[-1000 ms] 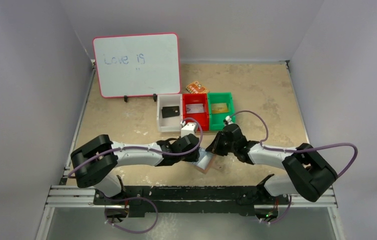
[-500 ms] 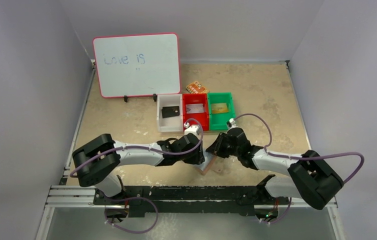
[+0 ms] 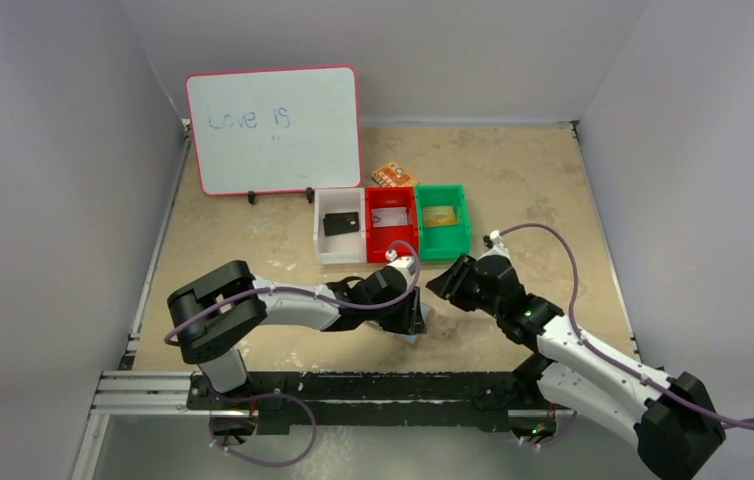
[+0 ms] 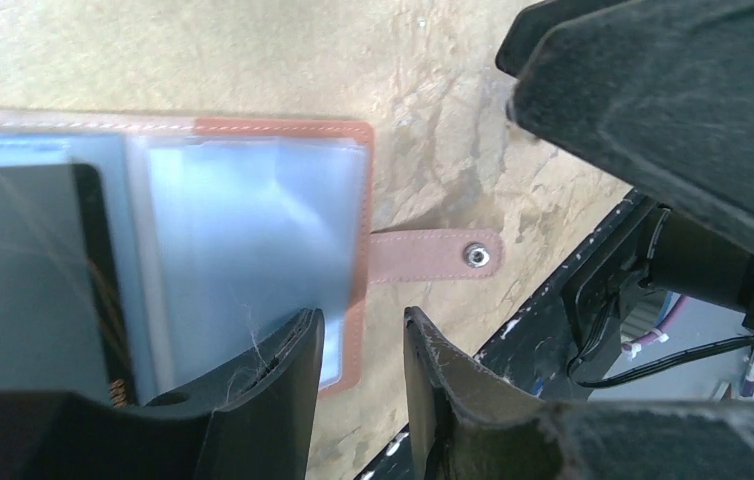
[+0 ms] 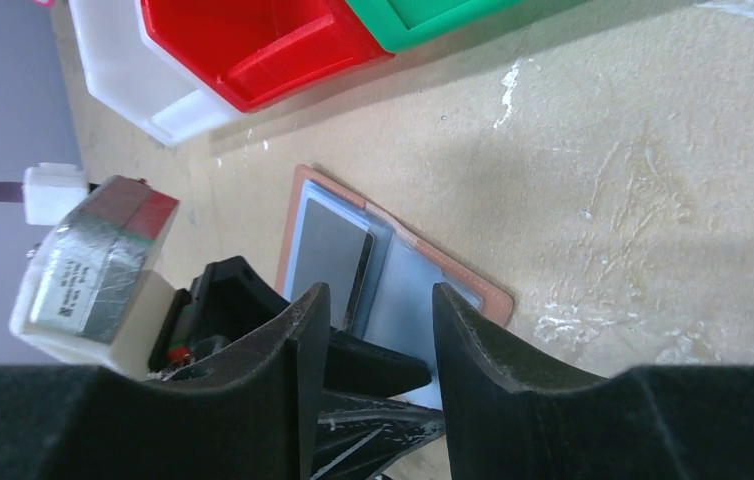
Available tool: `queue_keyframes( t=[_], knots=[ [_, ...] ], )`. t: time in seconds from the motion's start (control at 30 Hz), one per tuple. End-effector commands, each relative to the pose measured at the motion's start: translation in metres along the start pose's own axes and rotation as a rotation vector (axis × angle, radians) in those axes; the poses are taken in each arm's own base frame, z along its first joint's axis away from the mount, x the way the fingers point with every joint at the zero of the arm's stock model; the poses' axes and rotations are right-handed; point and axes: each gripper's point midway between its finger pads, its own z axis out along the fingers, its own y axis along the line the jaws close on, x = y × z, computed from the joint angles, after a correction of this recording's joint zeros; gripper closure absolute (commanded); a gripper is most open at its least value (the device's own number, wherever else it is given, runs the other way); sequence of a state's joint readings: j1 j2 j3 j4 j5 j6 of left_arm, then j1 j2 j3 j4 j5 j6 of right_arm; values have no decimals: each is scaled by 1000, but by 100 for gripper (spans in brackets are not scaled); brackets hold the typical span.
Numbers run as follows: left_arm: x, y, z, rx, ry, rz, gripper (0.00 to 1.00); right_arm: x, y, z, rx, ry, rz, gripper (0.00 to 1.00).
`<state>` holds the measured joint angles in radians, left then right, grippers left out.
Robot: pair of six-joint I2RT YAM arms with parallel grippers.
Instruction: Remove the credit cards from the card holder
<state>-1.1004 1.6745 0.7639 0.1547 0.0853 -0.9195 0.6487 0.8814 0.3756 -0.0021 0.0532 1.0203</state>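
The card holder (image 4: 243, 220) lies open and flat on the table, tan outside and pale blue inside, its snap tab (image 4: 433, 255) pointing toward the near right. A dark card (image 4: 23, 280) sits in one of its sleeves. My left gripper (image 4: 361, 318) is down over the holder's corner, jaws apart, with one finger (image 5: 393, 365) resting on the blue inside. My right gripper (image 5: 378, 295) hovers open above the holder (image 5: 403, 270), holding nothing. In the top view the left gripper (image 3: 408, 315) covers most of the holder; the right gripper (image 3: 445, 285) is just to its right.
Three bins stand behind: white (image 3: 319, 225) with a black card, red (image 3: 393, 243) with a card, green (image 3: 443, 247) with a gold card. An orange packet (image 3: 393, 176) and a whiteboard (image 3: 273, 128) are farther back. The black base rail (image 3: 383, 385) runs close in front of the holder.
My right gripper has opened, let go of the holder and drawn back to the right. The holder went from tilted up to flat. My left gripper slid a little right over it.
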Motion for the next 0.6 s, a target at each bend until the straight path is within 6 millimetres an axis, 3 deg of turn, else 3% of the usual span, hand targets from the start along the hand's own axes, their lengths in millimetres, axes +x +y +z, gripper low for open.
queue_keyframes(
  t=[0.0,0.2,0.33,0.57],
  knots=[
    [4,-6,13,12,13,31,65,-12,1,-11,18,-56,34,56],
    [-9,-8,3,-28,-43,54,65,0,26,-8,-123,14,0,65],
    [-20,5,-13,-118,-93,75,66,9,37,0,-169,80,-6,71],
    [-27,14,-32,-177,-121,104,68,27,38,23,-188,170,-45,79]
  ],
)
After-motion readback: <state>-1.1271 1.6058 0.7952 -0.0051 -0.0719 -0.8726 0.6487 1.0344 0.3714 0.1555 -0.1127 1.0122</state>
